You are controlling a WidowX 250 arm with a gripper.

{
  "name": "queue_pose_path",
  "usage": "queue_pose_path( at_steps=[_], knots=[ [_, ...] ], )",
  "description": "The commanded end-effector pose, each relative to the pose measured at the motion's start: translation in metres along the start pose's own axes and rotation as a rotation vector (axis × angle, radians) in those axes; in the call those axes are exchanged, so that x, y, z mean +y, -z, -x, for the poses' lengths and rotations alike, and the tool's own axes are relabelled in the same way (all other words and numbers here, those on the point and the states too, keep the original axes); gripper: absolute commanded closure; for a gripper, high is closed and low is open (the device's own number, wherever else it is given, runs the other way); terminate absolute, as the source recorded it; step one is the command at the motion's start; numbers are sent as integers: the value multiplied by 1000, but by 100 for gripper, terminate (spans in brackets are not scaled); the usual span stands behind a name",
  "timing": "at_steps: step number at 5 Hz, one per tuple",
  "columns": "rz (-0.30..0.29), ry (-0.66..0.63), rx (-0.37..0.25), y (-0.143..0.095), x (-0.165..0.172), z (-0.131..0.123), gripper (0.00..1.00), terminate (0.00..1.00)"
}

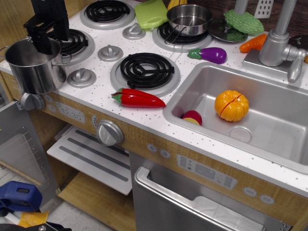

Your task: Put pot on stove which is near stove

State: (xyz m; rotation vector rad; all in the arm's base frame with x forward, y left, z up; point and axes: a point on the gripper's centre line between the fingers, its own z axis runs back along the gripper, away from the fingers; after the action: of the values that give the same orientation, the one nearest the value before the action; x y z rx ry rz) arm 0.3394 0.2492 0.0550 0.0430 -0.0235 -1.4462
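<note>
stainless pot is sitting at the stove top's front left corner, partly overlapping the near left coil burner, not centred on it. black end effector is hanging at the pot's far rim, fingers spread, gripping nothing; likely lining up on the rim for a lift. red pepper is lying clear, beside the sink.

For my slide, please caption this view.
Black pincer poised above steel pot at stove corner.
</note>
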Motion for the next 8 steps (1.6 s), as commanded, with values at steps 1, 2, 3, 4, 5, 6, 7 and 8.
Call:
queue_pose_path(
  at_steps=[1, 2, 3, 4, 5, 6, 7, 8],
  knots=[
    [-36, -35, 3, -7, -2, 7, 0, 0],
    [-37, -39, -5, -4, 0, 8, 100, 0],
    [-37, -44, -5, -5, 0, 8, 100, 0],
    [-41, -39, 4, -7, 0, 7, 100, 0],
    [-48, -8, 47, -21, 5, 7, 100, 0],
    [-78, 43, 84, -36, 14, 9, 100, 0],
    [-141, 107, 102, -48, 29, 13, 100, 0],
    [-167, 137, 103, -55, 36, 15, 100, 0]
  ],
)
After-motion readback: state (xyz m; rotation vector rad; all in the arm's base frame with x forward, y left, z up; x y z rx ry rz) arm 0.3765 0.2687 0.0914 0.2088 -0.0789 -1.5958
